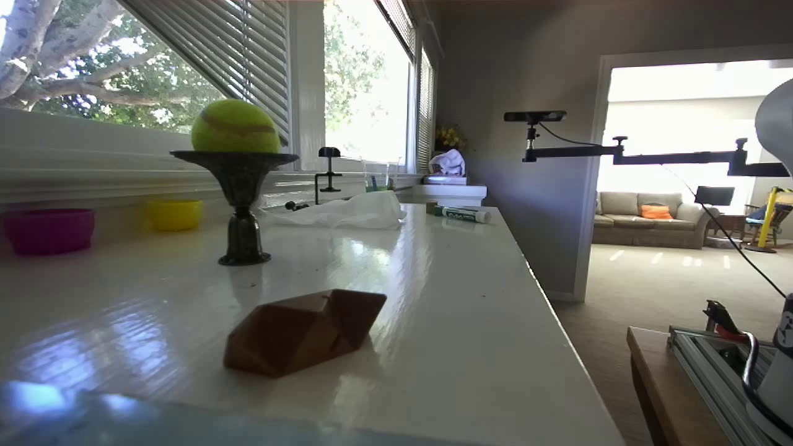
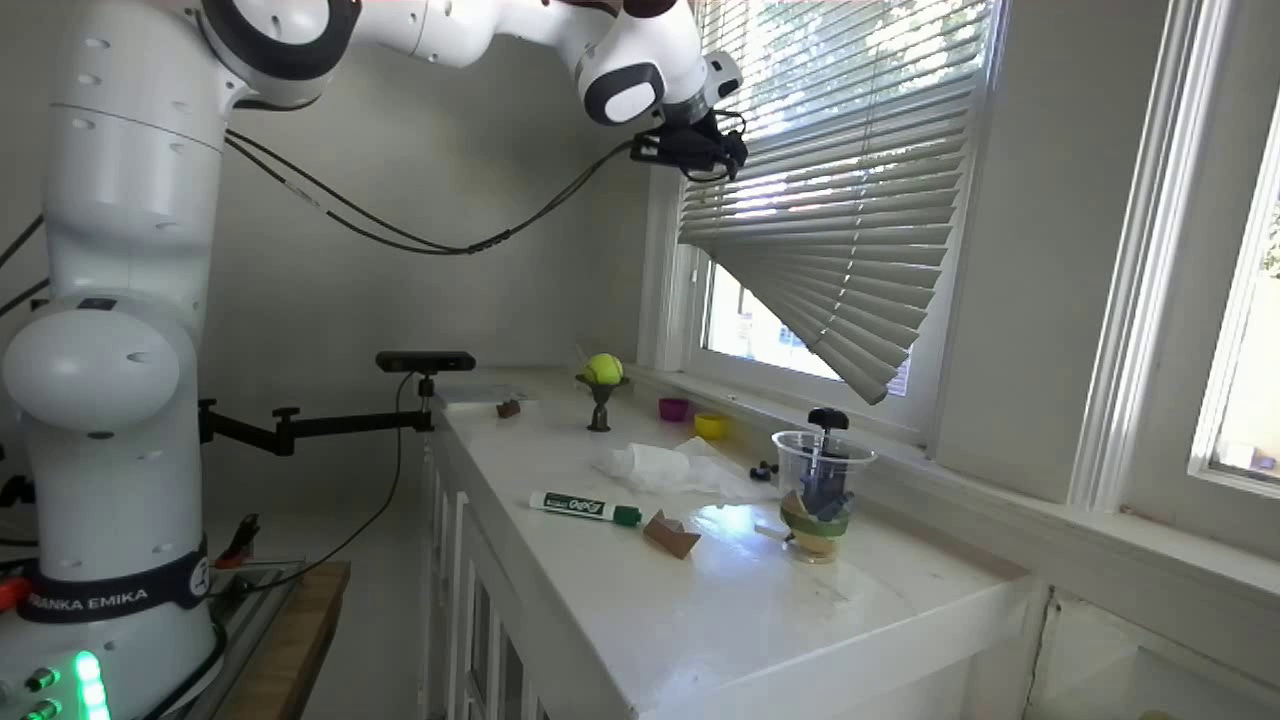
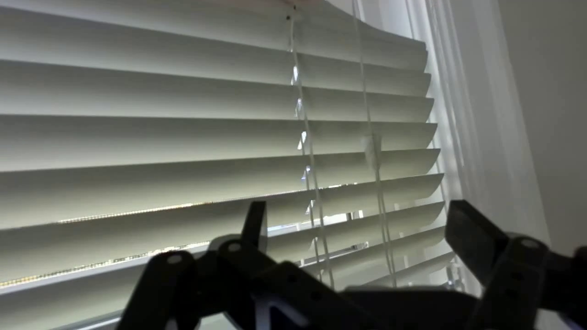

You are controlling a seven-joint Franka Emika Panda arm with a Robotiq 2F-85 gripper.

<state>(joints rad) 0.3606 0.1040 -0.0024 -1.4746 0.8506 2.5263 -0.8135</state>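
My gripper (image 3: 357,206) is open in the wrist view, with nothing between its fingers. It faces a white slatted window blind (image 3: 160,137), and whether the fingertips touch it cannot be told. Thin pull cords (image 3: 380,206) with a small pale connector (image 3: 373,151) hang in front of the slats, seen between the fingers. In an exterior view the gripper (image 2: 738,155) is raised high beside the blind (image 2: 840,220). The blind's lower edge slants, with its slats fanned down to one side. The slanted blind (image 1: 254,56) also shows in an exterior view, where the gripper is out of view.
Below is a white counter (image 2: 720,620). It bears a tennis ball (image 2: 603,369) on a dark goblet (image 2: 600,405), purple (image 2: 673,409) and yellow (image 2: 711,427) bowls, a marker (image 2: 580,507), brown pieces (image 2: 670,535), white paper (image 2: 660,466) and a transparent cup (image 2: 820,480). A camera (image 2: 425,362) stands on an arm.
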